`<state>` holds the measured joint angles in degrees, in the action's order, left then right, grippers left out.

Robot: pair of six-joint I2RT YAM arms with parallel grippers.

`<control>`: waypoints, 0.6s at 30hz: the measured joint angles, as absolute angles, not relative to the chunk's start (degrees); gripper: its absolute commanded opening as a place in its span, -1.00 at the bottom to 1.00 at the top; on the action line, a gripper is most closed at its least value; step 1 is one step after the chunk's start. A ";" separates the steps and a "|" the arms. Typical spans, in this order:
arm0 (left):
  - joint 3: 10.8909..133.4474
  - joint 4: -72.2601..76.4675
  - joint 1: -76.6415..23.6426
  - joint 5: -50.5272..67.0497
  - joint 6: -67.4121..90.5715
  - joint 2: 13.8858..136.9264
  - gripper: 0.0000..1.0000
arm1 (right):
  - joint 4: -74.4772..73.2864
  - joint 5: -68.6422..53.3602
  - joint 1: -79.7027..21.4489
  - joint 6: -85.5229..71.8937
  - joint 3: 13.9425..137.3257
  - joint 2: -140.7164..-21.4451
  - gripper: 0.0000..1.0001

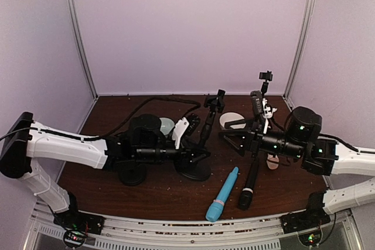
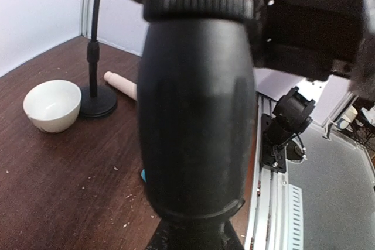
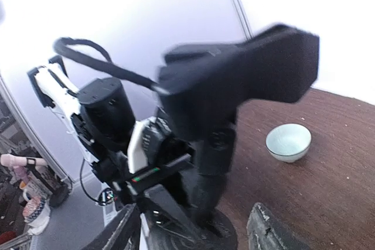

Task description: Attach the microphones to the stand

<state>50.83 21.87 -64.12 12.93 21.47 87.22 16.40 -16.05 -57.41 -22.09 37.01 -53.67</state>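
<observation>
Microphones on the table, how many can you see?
3. The light blue microphone and the black microphone lie side by side near the front edge. The cream-beige microphone lies farther right, mostly hidden by the right arm. More could be hidden behind the arms.

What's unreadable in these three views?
- Left wrist: a black body close to the lens covers the middle of the frame; what it is, and what lies behind it, is hidden.
- Top: the cream-beige microphone lies mostly under the right arm.
- Right wrist: motion blur smears the black top of the stand; its shape is lost.
</observation>
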 measured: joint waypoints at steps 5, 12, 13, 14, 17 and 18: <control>50.78 23.33 -64.14 18.11 21.58 87.22 -1.00 | 15.59 -16.45 -56.90 -19.77 37.23 -57.19 0.22; 50.81 23.35 -64.23 21.71 21.56 87.22 -1.00 | 17.17 -17.89 -56.88 -18.39 37.30 -58.00 0.05; 50.89 23.22 -64.23 22.00 21.56 87.22 -1.00 | 17.76 -18.11 -56.88 -18.37 37.30 -58.02 0.04; 51.03 22.98 -64.23 22.20 21.56 87.24 -1.00 | 18.09 -18.28 -56.88 -18.35 37.30 -58.04 0.01; 51.53 22.57 -64.23 23.03 21.56 87.39 -1.00 | 19.38 -19.27 -56.88 -18.48 37.30 -58.72 -0.12; 51.83 22.44 -64.23 23.22 21.56 87.57 -1.00 | 19.66 -19.49 -56.88 -18.55 37.30 -59.02 -0.18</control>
<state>51.83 22.44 -64.23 23.22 21.56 87.57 19.66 -19.49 -56.88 -18.55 37.30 -59.02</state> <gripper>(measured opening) 0.156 0.477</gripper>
